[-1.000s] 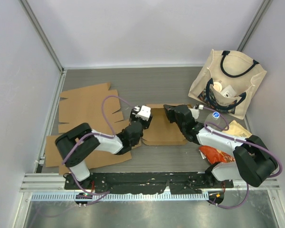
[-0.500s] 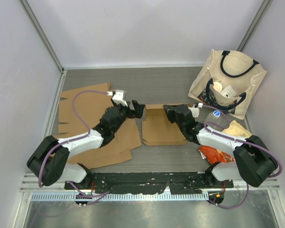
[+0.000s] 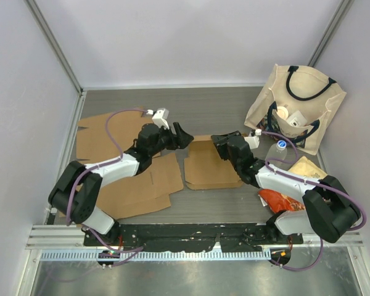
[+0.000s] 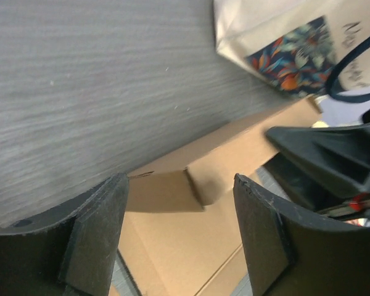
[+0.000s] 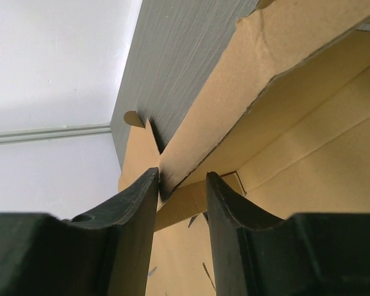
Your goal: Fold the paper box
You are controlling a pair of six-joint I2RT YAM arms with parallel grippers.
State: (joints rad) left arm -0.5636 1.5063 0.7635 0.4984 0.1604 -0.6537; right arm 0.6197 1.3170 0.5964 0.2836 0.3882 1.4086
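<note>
The right pincer (image 5: 182, 185) stands narrowly parted astride a raised edge of the paper box (image 3: 211, 166), a finger on either side of the cardboard, seemingly not pinching it. The left pincer (image 4: 180, 203) hangs wide and empty just off the box's far-left corner, where a short flap shows. The box lies half-formed mid-worktop (image 3: 203, 105), between flat cardboard sheets (image 3: 132, 185) and a tote bag (image 3: 296, 105). I judge the step to be raising a wall. Next, the left pincer should close on that flap while the right steadies the edge — gently.
</note>
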